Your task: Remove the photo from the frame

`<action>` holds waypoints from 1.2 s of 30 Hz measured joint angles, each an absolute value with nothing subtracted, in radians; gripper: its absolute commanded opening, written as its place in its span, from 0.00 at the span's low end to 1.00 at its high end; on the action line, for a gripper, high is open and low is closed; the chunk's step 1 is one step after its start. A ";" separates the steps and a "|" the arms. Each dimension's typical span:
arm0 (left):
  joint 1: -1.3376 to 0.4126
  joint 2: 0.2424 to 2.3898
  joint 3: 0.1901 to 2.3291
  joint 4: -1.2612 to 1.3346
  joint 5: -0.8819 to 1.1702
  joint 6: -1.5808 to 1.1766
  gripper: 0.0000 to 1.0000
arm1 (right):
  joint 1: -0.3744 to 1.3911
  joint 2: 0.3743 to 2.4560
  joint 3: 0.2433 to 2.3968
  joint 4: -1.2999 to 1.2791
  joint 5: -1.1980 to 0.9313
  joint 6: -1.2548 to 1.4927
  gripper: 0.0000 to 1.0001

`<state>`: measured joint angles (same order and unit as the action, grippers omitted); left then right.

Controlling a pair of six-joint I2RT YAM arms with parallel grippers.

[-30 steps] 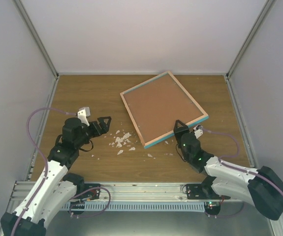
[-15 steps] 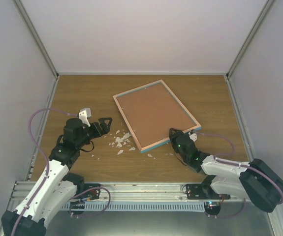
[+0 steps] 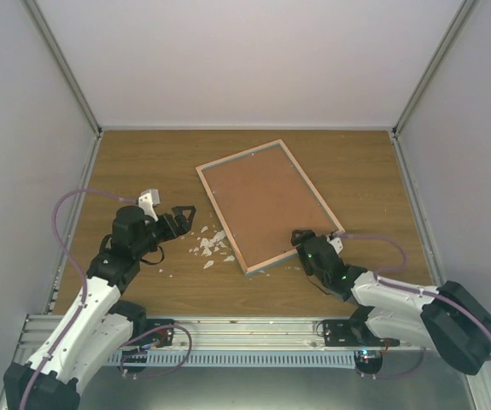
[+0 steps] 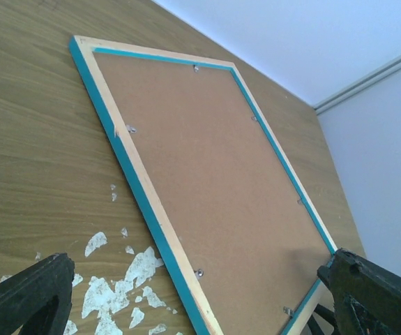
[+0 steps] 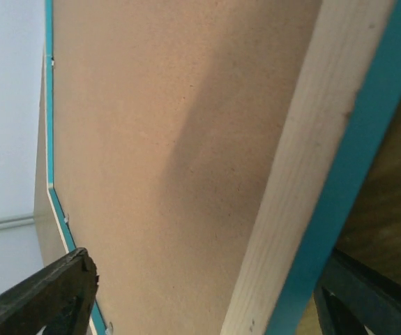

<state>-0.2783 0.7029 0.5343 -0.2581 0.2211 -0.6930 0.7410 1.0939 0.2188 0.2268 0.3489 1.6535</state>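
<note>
The frame (image 3: 262, 201) lies face down on the wooden table, its brown fibreboard back and pale wood rim up, with turquoise sides. The photo is hidden under the backing. My right gripper (image 3: 299, 240) is at the frame's near right corner. In the right wrist view this gripper (image 5: 207, 279) is open, and its fingers stand wide on either side of the frame's (image 5: 172, 139) rim. My left gripper (image 3: 184, 217) is open, well above the table, left of the frame. In the left wrist view the left gripper (image 4: 197, 279) faces the frame's (image 4: 221, 174) long edge with nothing between its fingers.
White flakes (image 3: 211, 246) are scattered on the table between the left gripper and the frame, and show as white flakes (image 4: 116, 293) in the left wrist view. Pale enclosure walls stand on three sides. A metal rail (image 3: 245, 329) runs along the near edge.
The right gripper has opened and let go of the frame's near corner. The frame, raised and tilted a second ago, has shifted left and come down flat on the table. The left arm stayed still.
</note>
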 measured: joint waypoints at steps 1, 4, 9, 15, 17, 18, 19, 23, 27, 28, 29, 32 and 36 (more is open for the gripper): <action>-0.278 0.707 0.534 -0.257 0.223 -0.693 0.99 | 0.741 1.083 0.219 0.210 0.345 1.653 0.90; -0.278 0.729 0.534 -0.251 0.228 -0.693 0.99 | 0.741 1.040 0.224 0.136 0.337 1.640 0.98; -0.278 0.767 0.533 -0.250 0.236 -0.697 0.99 | 0.739 0.974 0.294 0.004 0.333 1.576 1.00; -0.278 0.856 0.533 -0.235 0.258 -0.696 0.99 | 0.689 0.970 0.419 -0.130 0.322 1.388 1.00; -0.280 0.907 0.533 -0.224 0.273 -0.697 0.99 | 0.643 0.999 0.477 -0.153 0.307 1.273 1.00; -0.283 0.929 0.533 -0.220 0.276 -0.697 0.99 | 0.618 1.019 0.508 -0.158 0.300 1.211 1.00; -0.290 0.953 0.533 -0.216 0.278 -0.697 0.99 | 0.595 1.039 0.537 -0.160 0.292 1.152 1.00; -0.333 1.032 0.536 -0.185 0.284 -0.696 0.99 | 0.485 1.114 0.618 -0.148 0.241 0.907 1.00; -0.369 1.136 0.551 -0.146 0.289 -0.696 0.99 | 0.297 1.211 0.659 -0.117 0.130 0.709 1.00; -0.374 1.161 0.557 -0.138 0.289 -0.696 0.99 | 0.255 1.242 0.671 -0.111 0.099 0.667 1.00; -0.380 1.189 0.565 -0.129 0.289 -0.696 0.99 | 0.225 1.266 0.680 -0.107 0.072 0.636 1.00; -0.397 1.269 0.595 -0.105 0.289 -0.695 0.99 | 0.150 1.338 0.703 -0.093 -0.014 0.547 1.00; -0.417 1.375 0.646 -0.076 0.288 -0.687 0.99 | 0.080 1.458 0.752 -0.087 -0.133 0.460 1.00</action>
